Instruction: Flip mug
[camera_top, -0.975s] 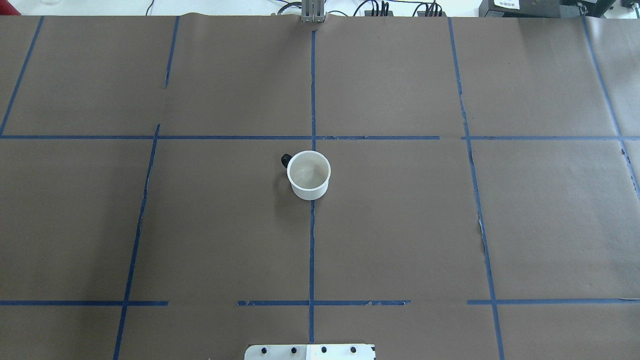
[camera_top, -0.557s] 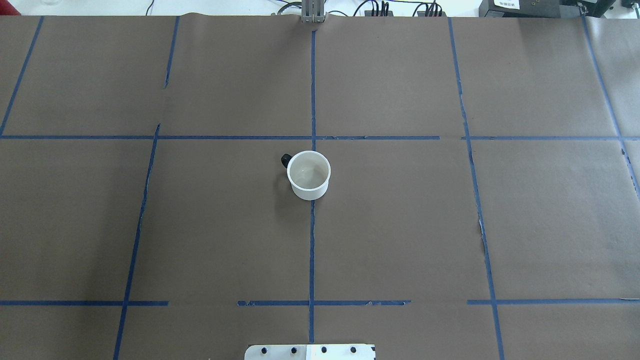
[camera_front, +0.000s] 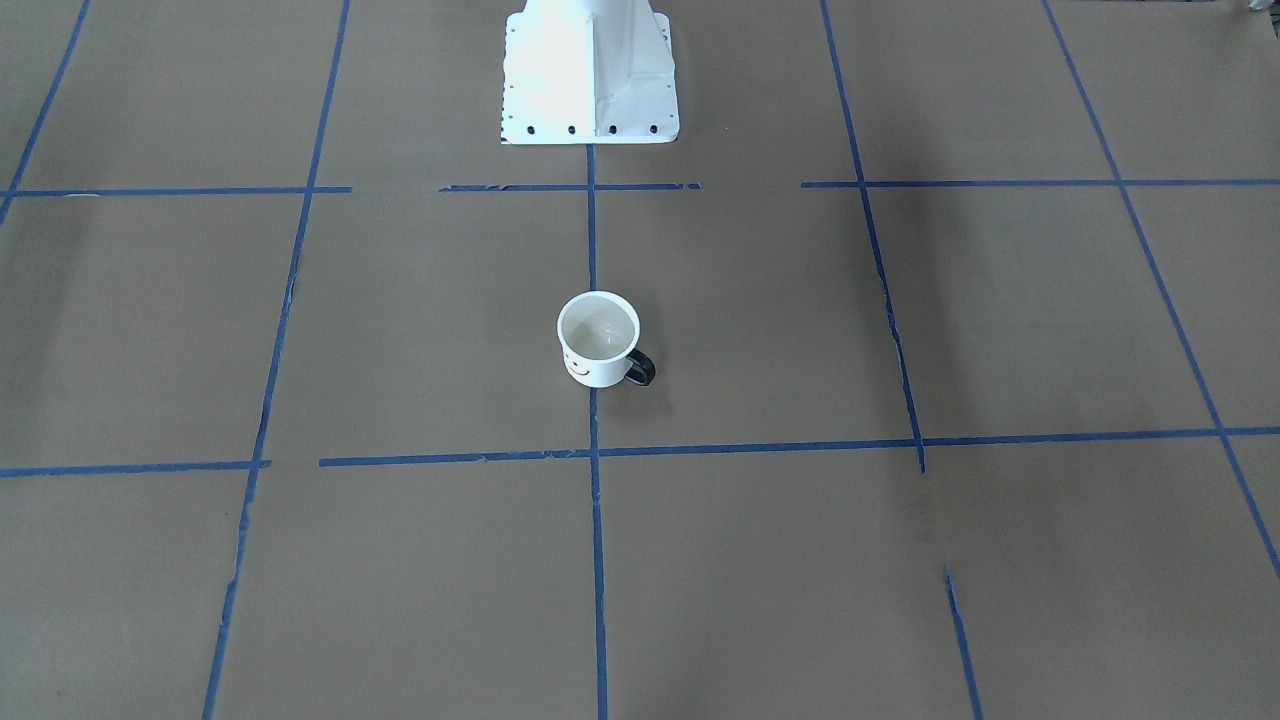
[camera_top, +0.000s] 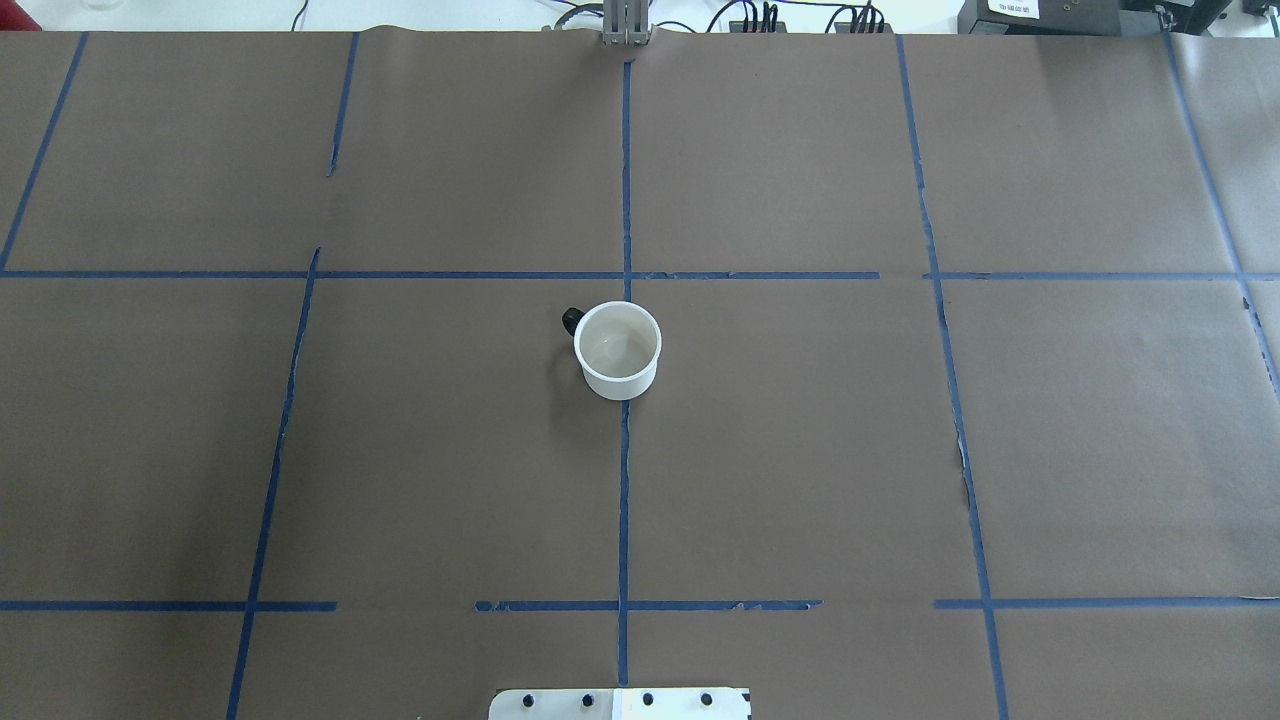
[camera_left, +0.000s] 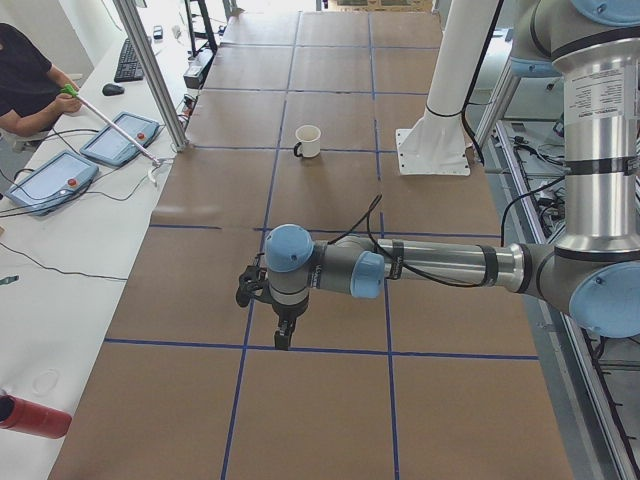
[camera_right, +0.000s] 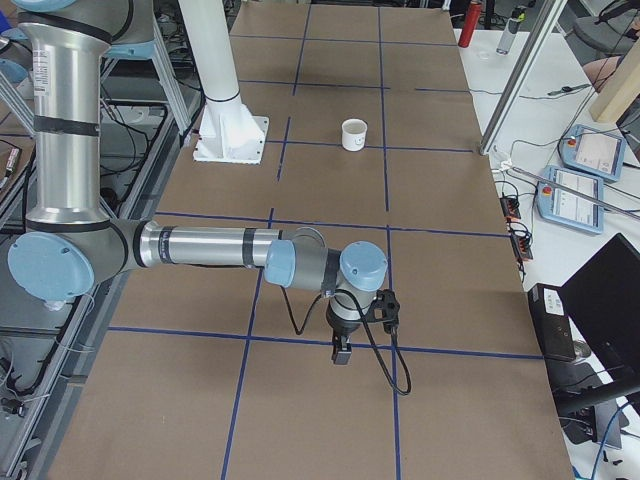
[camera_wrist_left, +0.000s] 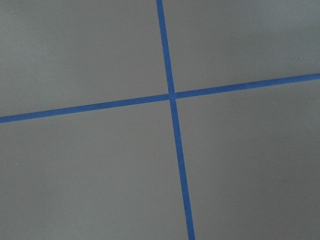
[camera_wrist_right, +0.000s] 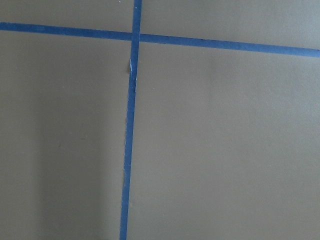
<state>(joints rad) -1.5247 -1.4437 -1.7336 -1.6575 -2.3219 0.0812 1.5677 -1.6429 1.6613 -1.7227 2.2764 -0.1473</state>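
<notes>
The white mug (camera_top: 619, 350) stands upright, mouth up, at the middle of the brown paper-covered table, with its black handle (camera_top: 571, 320) toward the far left. In the front-facing view the mug (camera_front: 598, 338) shows its smiley face. It also shows small in the left side view (camera_left: 308, 141) and the right side view (camera_right: 354, 134). My left gripper (camera_left: 283, 335) hangs low over the table far from the mug, pointing down. My right gripper (camera_right: 343, 350) does the same at the other end. I cannot tell whether either is open or shut. Both wrist views show only paper and blue tape.
The white robot base (camera_front: 590, 75) stands behind the mug. Blue tape lines grid the table. A metal post (camera_left: 150, 75), teach pendants (camera_left: 120, 137) and an operator (camera_left: 25, 75) are at the table's far edge. A red bottle (camera_left: 30, 415) stands on the side bench.
</notes>
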